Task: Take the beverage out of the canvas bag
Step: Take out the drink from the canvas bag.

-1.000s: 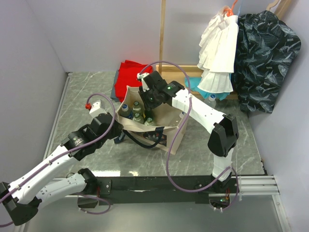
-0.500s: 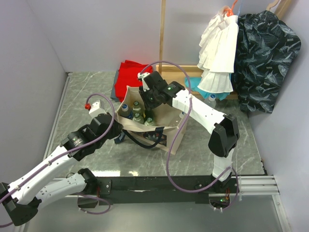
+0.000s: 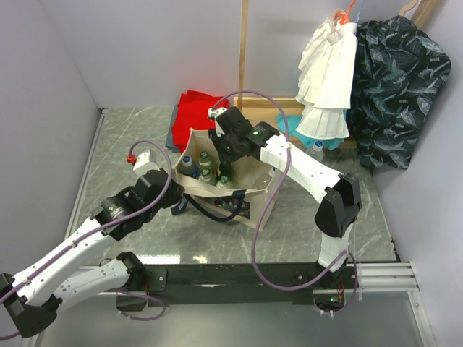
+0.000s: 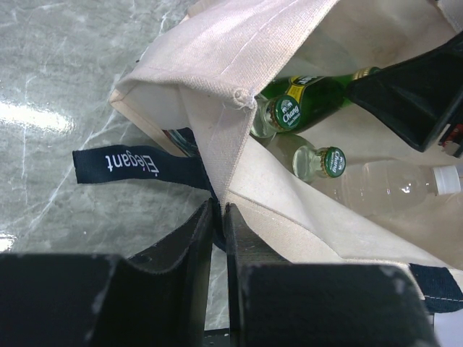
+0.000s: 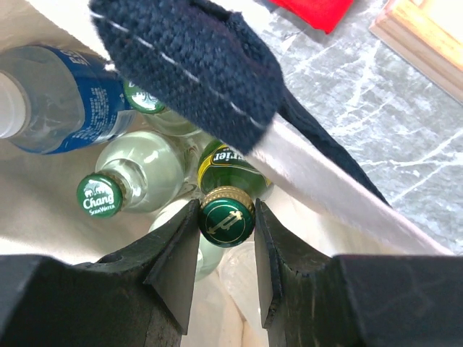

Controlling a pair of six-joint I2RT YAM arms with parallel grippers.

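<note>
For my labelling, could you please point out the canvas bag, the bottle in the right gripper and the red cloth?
canvas bag [image 3: 266, 191]: top external view, side wall.
bottle [image 5: 227, 218]: right wrist view, cap.
red cloth [image 3: 192, 116]: top external view, middle.

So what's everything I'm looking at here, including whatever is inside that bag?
canvas bag: one, beige with navy straps, open, mid-table
dark green bottle: one, green cap, in the bag
green-capped glass bottles: at least two, in the bag
blue-labelled plastic bottle: one, in the bag
white-capped plastic bottle: one, clear, in the bag
red cloth: one, on the table beyond the bag
white garment: one, hanging far right
dark patterned garment: one, hanging beside it
table: one, grey marble
left gripper: black, pinching the bag's rim
right gripper: black, closed on the dark green bottle's cap
</note>
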